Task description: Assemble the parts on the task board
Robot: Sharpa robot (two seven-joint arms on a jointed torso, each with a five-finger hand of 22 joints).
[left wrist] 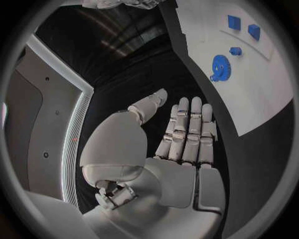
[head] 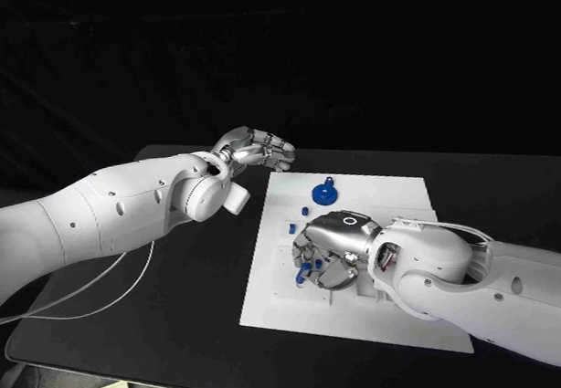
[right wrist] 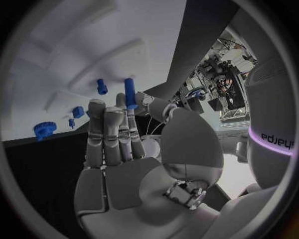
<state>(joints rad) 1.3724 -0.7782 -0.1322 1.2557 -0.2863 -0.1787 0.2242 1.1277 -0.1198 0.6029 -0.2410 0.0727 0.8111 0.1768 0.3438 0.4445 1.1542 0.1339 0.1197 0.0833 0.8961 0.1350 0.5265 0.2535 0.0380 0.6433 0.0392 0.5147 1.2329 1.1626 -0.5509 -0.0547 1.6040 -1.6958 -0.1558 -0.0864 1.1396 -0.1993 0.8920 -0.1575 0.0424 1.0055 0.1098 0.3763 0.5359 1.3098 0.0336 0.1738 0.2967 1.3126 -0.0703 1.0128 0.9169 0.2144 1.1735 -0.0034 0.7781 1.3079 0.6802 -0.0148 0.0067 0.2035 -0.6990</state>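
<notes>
The right hand (right wrist: 118, 144) pinches a small, stiff, probably light blue peg (right wrist: 130, 93) near its top; the left hand (left wrist: 181, 144) hovers open, empty.

One readable text, an upside-down "sharpa" marking on robot's body

dim surroundings (fisheye-bent wrist edges)

A black table (head: 519, 191) with a white cable (head: 103, 287) trailing across its left part.
</notes>
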